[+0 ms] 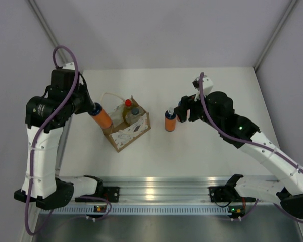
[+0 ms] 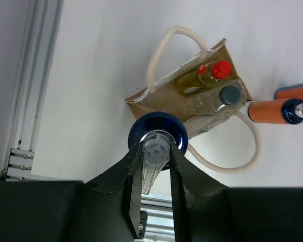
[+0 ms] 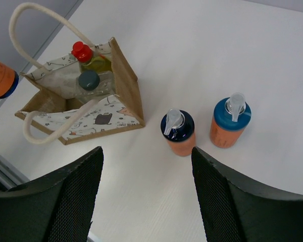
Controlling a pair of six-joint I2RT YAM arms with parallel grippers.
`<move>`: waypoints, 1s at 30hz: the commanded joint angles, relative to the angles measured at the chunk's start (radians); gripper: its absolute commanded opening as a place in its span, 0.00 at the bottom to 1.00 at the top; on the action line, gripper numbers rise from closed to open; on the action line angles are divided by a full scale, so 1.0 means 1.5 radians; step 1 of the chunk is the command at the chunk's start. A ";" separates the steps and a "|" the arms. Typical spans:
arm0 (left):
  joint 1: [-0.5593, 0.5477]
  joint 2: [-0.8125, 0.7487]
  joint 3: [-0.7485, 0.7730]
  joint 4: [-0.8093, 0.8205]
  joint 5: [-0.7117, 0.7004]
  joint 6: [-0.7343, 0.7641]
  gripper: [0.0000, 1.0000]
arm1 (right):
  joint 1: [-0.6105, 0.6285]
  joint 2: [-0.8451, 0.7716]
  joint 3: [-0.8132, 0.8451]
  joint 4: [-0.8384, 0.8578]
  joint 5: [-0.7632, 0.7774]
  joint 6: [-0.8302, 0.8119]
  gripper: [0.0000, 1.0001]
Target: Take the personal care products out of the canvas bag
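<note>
The canvas bag [image 1: 130, 130] stands left of the table's centre, tan with white loop handles [image 2: 156, 55]. Inside it stand a yellow bottle with a red cap [image 3: 82, 50] and a pale bottle with a dark round cap [image 3: 89, 79]. My left gripper [image 2: 155, 156] is shut on the clear pump of an orange bottle with a blue cap [image 1: 103, 118], held tilted in the air just left of the bag. Two more orange bottles [image 3: 178, 133] [image 3: 228, 123] stand upright on the table right of the bag. My right gripper [image 3: 146, 157] hangs open above the table near them, holding nothing.
An aluminium rail [image 1: 156, 187] runs along the table's near edge by the arm bases. Grey walls close in the table on the left, right and far sides. White tabletop [image 1: 192, 156] lies between the bag and the rail.
</note>
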 commanded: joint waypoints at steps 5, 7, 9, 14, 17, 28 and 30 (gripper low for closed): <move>-0.004 0.015 0.063 0.003 0.175 -0.004 0.00 | 0.000 -0.015 0.017 -0.005 -0.005 -0.002 0.69; -0.007 0.023 0.068 0.003 0.200 -0.008 0.00 | 0.000 -0.017 0.016 -0.006 -0.004 0.000 0.68; -0.013 0.033 0.080 0.005 0.237 -0.013 0.00 | 0.000 -0.023 0.012 -0.006 0.000 0.001 0.68; -0.025 0.050 0.119 0.020 0.278 -0.020 0.00 | 0.001 -0.041 -0.001 -0.011 0.010 0.005 0.68; -0.039 0.066 0.138 0.023 0.296 -0.023 0.00 | 0.000 -0.047 -0.003 -0.016 0.019 0.005 0.69; -0.126 0.101 0.167 0.086 0.331 -0.046 0.00 | -0.001 -0.076 0.005 -0.047 0.085 0.002 0.68; -0.145 0.109 0.159 0.103 0.329 -0.047 0.00 | -0.001 -0.083 0.012 -0.061 0.119 0.008 0.69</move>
